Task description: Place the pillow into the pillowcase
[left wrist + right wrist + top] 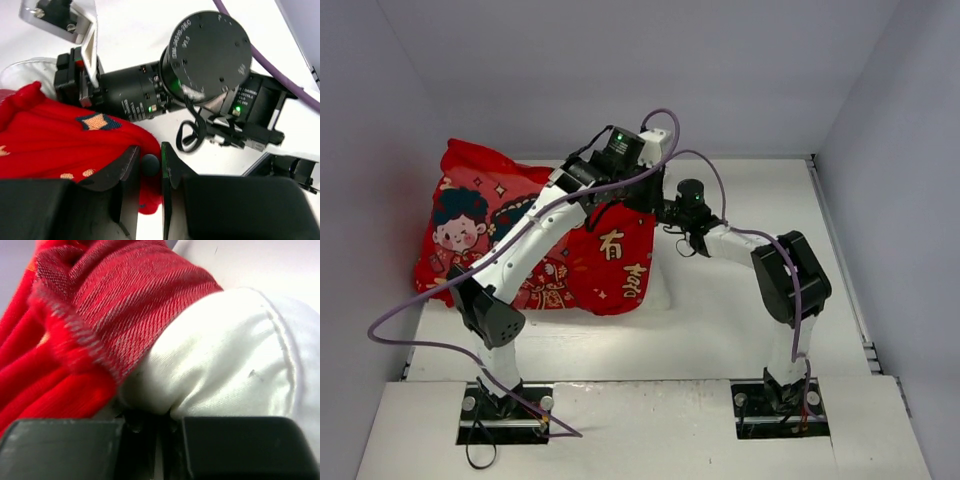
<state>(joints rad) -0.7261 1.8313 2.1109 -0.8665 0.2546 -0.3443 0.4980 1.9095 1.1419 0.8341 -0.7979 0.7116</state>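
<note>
The red pillowcase [610,265] lies left of centre on the table, bunched, with a cartoon figure showing. The white pillow [658,292] is mostly hidden under and inside it; only a strip shows at its right edge. My left gripper [645,200] is shut on the pillowcase's red edge [60,145], the fabric pinched between the jaws [150,152]. My right gripper [670,212] is right beside it, shut on a fold of the pillow [225,355], with the pillowcase hem [115,300] lying over the pillow's end. In the right wrist view the right gripper [160,415] sits at the bottom.
The two wrists are close together over the pillowcase's right end; the right arm's wrist motor [205,55] fills the left wrist view. Purple cables [720,190] loop above both arms. Grey walls enclose the white table [720,320] at back and sides.
</note>
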